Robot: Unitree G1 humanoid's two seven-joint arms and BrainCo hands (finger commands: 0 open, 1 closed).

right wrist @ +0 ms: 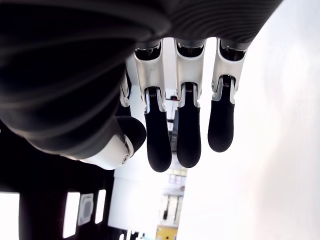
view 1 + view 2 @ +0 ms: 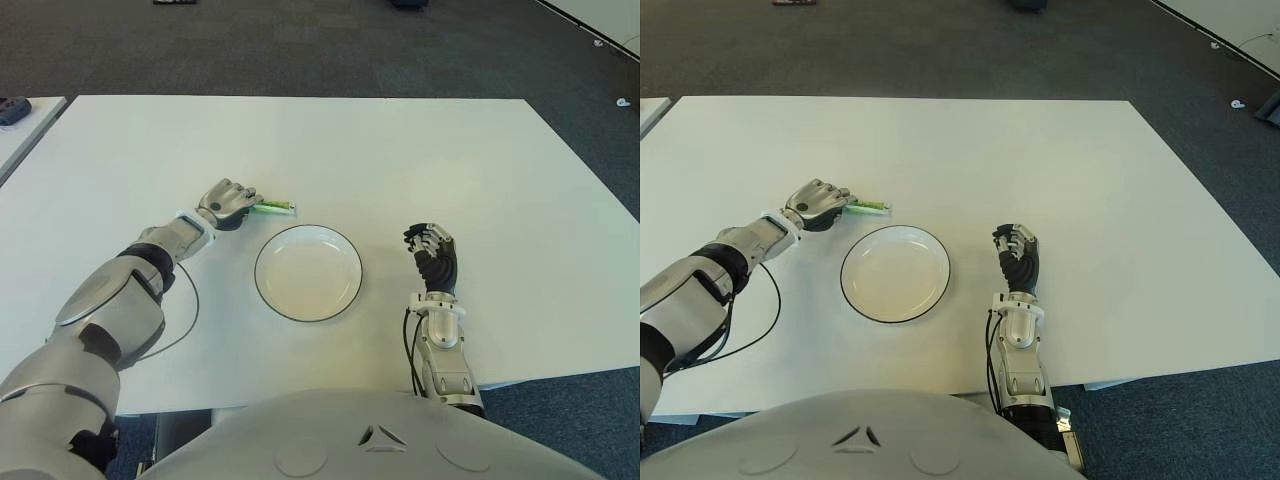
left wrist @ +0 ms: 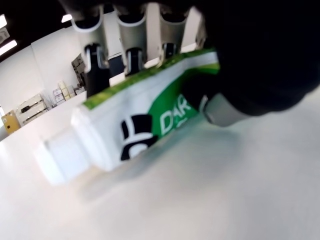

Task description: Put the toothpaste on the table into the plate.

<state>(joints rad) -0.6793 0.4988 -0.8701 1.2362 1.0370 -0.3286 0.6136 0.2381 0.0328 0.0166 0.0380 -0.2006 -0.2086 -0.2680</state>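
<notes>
Left hand is out over the white worktop, fingers curled around the toothpaste. Left wrist view: fingertips press along one edge of the green-and-white tube, thumb against its printed face, so the hold is a pinch across the flat body. The flat end sticks out past the fingers on the side away from the arm. The tube sits low over the worktop with a shadow just under it; cannot tell whether it touches the surface or is slightly lifted.

Plate, white with a dark rim, nothing in it, lies just beside the left hand, on its right-hand side and a little nearer the robot's body. The tube's free end points out past the plate's far rim without being over it.

Right hand shows on the other side of the plate, near it, well apart from the left hand. Right wrist view: its fingers hang loosely bent, thumb tucked near them, holding nothing.

A dark cable runs along the left forearm and loops onto the worktop
</notes>
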